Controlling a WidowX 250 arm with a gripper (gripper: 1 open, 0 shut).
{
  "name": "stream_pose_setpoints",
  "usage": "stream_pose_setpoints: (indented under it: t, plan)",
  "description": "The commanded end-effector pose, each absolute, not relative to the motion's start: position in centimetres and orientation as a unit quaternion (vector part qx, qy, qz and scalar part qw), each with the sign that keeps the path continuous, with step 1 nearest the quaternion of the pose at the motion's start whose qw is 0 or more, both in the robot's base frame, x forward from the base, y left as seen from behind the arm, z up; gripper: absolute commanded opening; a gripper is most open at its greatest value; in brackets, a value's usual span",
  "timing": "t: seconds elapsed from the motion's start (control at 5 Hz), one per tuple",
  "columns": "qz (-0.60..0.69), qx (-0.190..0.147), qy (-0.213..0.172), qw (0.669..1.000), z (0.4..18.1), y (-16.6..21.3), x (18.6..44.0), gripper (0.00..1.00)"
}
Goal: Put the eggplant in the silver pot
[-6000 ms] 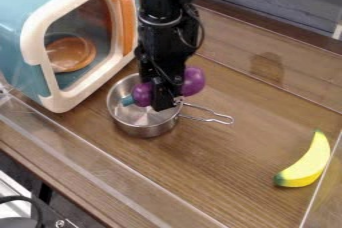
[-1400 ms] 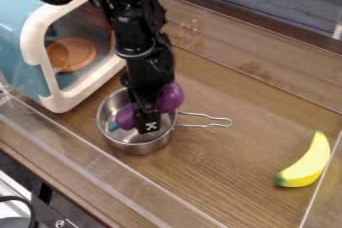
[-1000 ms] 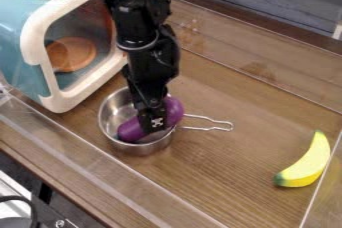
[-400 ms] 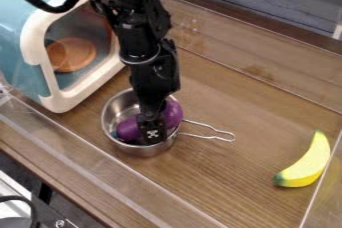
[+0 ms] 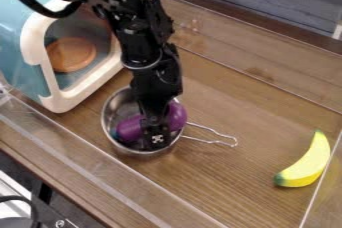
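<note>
Eggplant (image 5: 130,128), small, glossy, purple and oblong: lying inside the small round shiny steel pot (image 5: 118,140), down on its floor, partly hidden behind the black gripper (image 5: 158,132). Stem cap visible at its left end.

Steel pot: standing upright on the brown wood-grain worktop (image 5: 254,92), with its thin wire loop handle (image 5: 214,139) pointing away to the right, flat above the worktop surface.

Black gripper: reaching straight down into the steel pot, lower end inside the rim and in front of the eggplant's middle. Jaws spread wide apart, clamped on nothing; whether a finger touches the eggplant cannot be told. Black robot arm (image 5: 138,32) rising from the steel pot up and to the left, out of the top edge.

Teal and cream toy microwave (image 5: 47,32): just left of the steel pot, door opening facing right, with an orange bowl (image 5: 67,56) sitting inside it.

Yellow toy banana (image 5: 305,162): well apart from the steel pot, far to its right, lying on the worktop near the clear plastic wall (image 5: 201,197) that fences the worktop's right edge.
</note>
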State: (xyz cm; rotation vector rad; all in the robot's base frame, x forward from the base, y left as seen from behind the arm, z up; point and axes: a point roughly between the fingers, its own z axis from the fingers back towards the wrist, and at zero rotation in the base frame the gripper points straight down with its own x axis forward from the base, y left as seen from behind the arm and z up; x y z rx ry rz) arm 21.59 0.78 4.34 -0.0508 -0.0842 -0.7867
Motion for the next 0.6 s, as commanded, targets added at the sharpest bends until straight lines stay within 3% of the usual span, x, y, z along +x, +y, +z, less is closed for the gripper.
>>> stream_pose_setpoints:
  t: [0.0, 0.4]
  plan:
    - [-0.359, -0.018, -0.056, 0.932, 5.4, 0.3, 21.8, 1.0]
    - [-0.328, -0.019, -0.056, 0.943, 5.2, -0.7, 21.4, 1.0]
